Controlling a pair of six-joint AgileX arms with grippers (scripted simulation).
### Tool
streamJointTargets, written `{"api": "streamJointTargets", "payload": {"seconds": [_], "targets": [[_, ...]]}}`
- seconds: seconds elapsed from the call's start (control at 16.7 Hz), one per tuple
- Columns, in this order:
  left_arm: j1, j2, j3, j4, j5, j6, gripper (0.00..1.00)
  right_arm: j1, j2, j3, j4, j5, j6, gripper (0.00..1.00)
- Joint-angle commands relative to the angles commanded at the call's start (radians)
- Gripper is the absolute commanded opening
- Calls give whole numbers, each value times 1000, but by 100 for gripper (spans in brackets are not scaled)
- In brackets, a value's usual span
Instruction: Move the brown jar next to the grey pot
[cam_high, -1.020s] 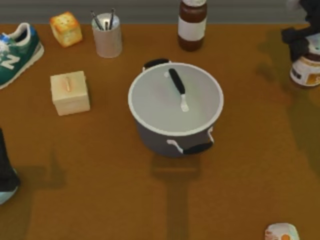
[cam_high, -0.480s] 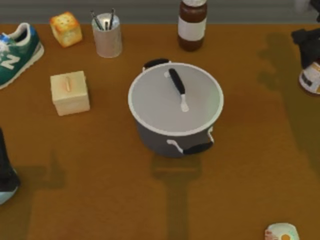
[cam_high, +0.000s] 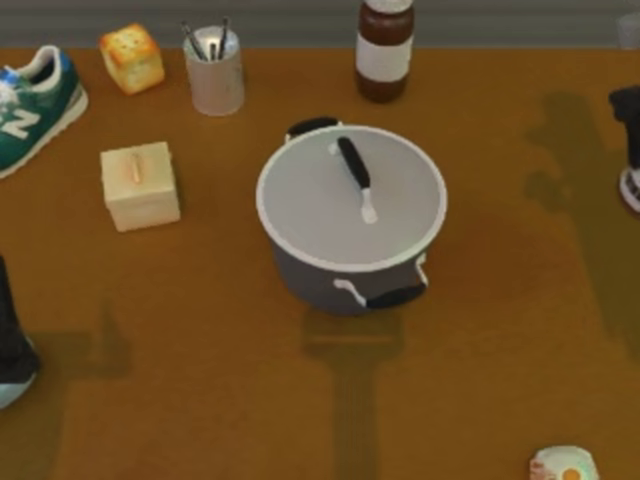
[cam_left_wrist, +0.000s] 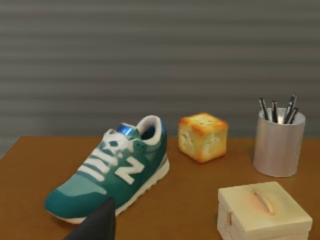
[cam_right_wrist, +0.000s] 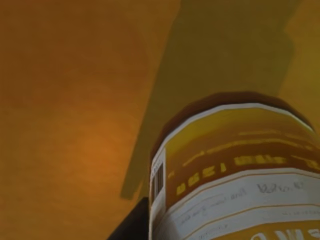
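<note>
Likely hard, smooth and a bit heavy, so best gripped round the middle of the short brown jar with the white-and-orange label (cam_right_wrist: 235, 170), as now by the right gripper (cam_high: 630, 160), seemingly closed on its sides at the table's right edge, well apart from the big round grey pot (cam_high: 350, 215), with the left gripper (cam_left_wrist: 97, 225) parked at the left edge.

Brown jar (cam_high: 632, 188) further right, nearly out of view.

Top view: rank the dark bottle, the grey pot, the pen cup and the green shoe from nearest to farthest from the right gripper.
From the right gripper, at the right edge:
1. Dark bottle, back centre.
2. Grey pot, table centre; near-tie with the bottle.
3. Pen cup, back left.
4. Green shoe, far left edge.
</note>
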Motion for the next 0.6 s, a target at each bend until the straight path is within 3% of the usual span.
{"api": "streamJointTargets", "payload": {"seconds": [0.6], "targets": [[0, 0, 0, 0, 0, 0, 100, 27, 42, 47, -33, -4, 60, 0]]}}
